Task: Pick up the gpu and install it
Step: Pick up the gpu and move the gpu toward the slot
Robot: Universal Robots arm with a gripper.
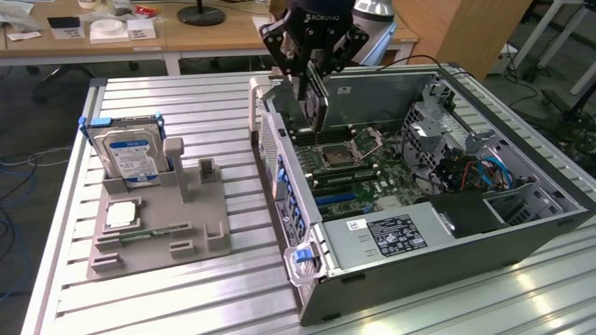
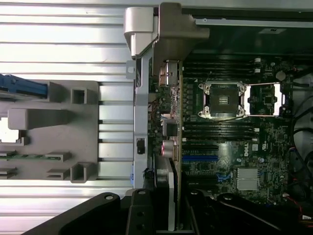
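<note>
The gpu (image 1: 315, 108) hung on edge, clamped in the tool (image 1: 313, 75), at eleven o'clock over the motherboard (image 1: 373, 185); seating it well, I judged, meant keeping it upright and square to its slot.

From my station I see a ribbed metal surface (image 1: 167, 98) catching glare. Behind it runs a pale wooden desk (image 1: 214, 40) bearing a round black base (image 1: 201, 14), perhaps a lamp's. A wooden cabinet (image 1: 475, 31) stands at the exterior view's right. Blue cables (image 1: 8, 237) trail over the grey floor (image 1: 38, 118).
</note>
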